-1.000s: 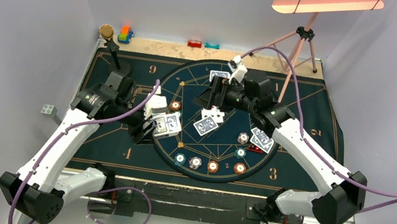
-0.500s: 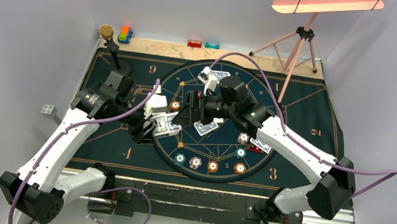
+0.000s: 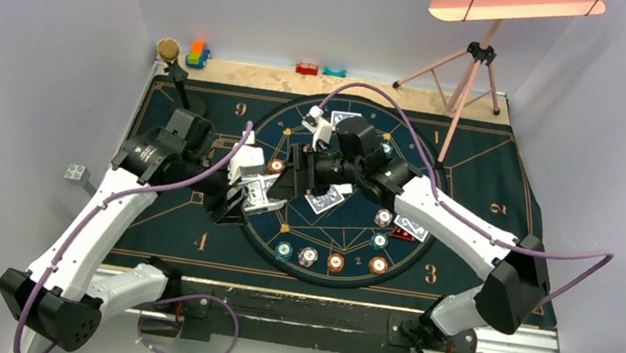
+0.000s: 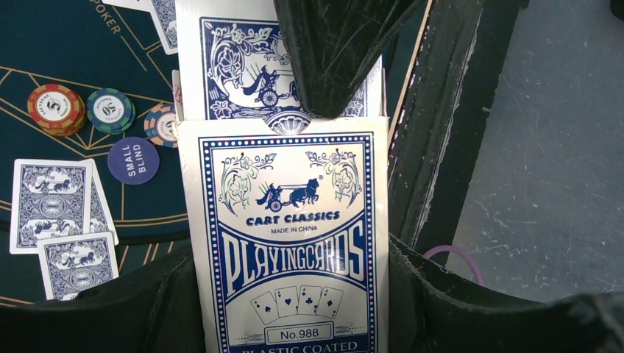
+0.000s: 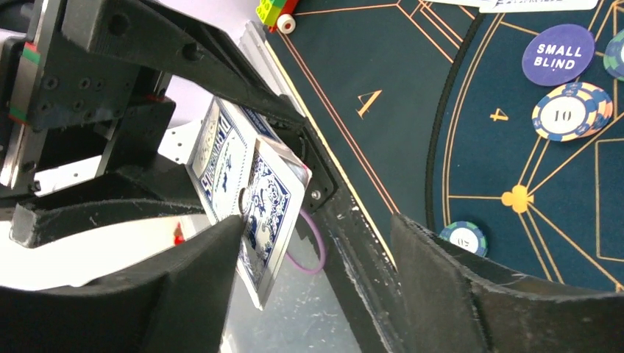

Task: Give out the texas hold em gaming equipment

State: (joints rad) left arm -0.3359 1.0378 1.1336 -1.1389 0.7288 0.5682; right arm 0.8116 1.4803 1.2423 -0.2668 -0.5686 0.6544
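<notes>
The right pincer [image 3: 283, 183] and card box [image 3: 258, 195] block the middle left. The mat [image 3: 161, 231] is bare near left.

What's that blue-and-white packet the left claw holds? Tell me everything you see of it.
A card box, white with ornate blue border, a carriage picture and "Cart Classics Playing Cards" lettering. Its top is open, with a blue-backed card sticking out. The left gripper pinches its sides; a finger of the open right gripper overlaps that card.

Table [image 3: 250, 73]: dark mat [image 3: 173, 222] carrying cards [image 3: 324, 199], poker chips [image 3: 335, 261].
</notes>
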